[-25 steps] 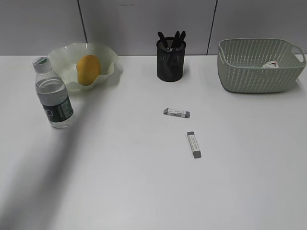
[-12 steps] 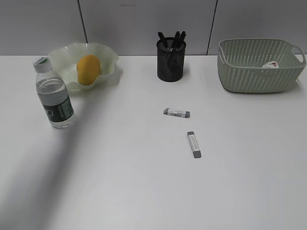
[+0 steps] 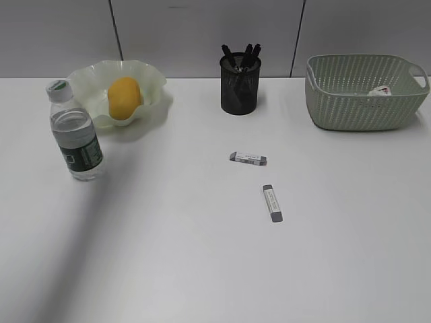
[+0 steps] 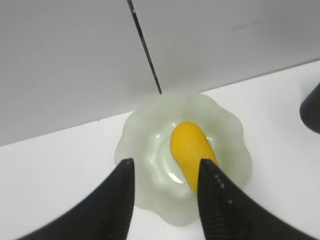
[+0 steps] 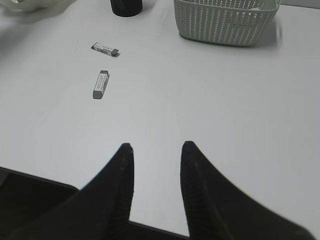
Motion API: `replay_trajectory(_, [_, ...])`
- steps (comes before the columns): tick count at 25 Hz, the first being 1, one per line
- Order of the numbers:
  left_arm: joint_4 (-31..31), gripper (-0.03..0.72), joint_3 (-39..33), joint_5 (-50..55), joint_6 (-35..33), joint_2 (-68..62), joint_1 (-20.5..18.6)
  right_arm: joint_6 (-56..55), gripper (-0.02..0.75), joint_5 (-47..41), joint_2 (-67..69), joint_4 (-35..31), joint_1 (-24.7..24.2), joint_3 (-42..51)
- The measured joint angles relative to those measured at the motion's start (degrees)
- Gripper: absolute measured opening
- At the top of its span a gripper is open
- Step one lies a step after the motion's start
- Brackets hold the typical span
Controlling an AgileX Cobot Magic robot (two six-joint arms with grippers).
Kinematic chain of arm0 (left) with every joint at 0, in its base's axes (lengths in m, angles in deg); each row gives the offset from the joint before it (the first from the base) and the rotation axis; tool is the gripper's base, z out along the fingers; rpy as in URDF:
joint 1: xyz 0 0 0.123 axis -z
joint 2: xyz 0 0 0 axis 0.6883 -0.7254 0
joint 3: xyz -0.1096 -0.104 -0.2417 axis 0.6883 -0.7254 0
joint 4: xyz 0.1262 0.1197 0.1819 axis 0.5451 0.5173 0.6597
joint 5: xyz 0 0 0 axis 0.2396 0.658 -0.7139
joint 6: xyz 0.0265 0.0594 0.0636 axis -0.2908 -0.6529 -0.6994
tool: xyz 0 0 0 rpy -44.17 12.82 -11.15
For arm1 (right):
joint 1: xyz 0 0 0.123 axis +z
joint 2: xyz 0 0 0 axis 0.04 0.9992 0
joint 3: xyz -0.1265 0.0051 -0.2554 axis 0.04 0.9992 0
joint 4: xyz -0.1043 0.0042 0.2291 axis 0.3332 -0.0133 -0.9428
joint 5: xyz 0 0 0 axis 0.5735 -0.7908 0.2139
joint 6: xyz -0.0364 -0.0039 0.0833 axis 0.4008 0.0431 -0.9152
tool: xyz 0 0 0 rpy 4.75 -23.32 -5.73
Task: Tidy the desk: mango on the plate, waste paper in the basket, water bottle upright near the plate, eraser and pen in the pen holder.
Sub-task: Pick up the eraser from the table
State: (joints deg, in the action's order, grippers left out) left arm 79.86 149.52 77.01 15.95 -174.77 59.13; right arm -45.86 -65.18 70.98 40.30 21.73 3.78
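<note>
- The mango [image 3: 124, 97] sits in the plate [image 3: 151, 81], back left on the desk [image 3: 202, 269] — that job looks done.
- The bottle [image 3: 74, 133] stands upright just in front of the plate's left side; done too, by the look of it.
- The waste paper [image 3: 380, 90] lies inside the basket [image 3: 350, 101] at the back right — ticked off.
- The holder [image 3: 239, 84] at the back centre has dark pens poking out of its top.
- What's left: two erasers on the open desk, one [image 3: 248, 158] in front of the holder, the other [image 3: 272, 202] nearer the camera, both well apart from the holder.
- The left gripper [image 4: 165, 175] hangs high over the desk, well short of the plate, jaws parted and empty, the mango seen between and beyond them.
- The right gripper [image 5: 156, 155] hovers high over the desk's near edge, jaws apart with nothing between them, well short of the erasers.
- Neither arm shows in the exterior view; only a soft shadow falls across the left of the desk.
- Likely next: one gripper goes for an eraser.
</note>
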Motion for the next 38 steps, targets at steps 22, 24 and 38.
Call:
replay_trajectory(22, [-5.87,0.518,-83.43,-1.94,0.22,88.93,0.0,0.0,0.267,0.0,0.0,0.0,0.0,0.0])
replay_trajectory(24, [-6.96,0.532,-85.4,-1.02,0.29,95.32,0.0,0.0,0.267,0.0,0.0,0.0,0.0,0.0])
replay_trajectory(38, [-10.08,0.499,-89.18,0.56,1.8,109.29,-2.4,0.0,0.267,1.44,5.18,0.0,0.0,-0.66])
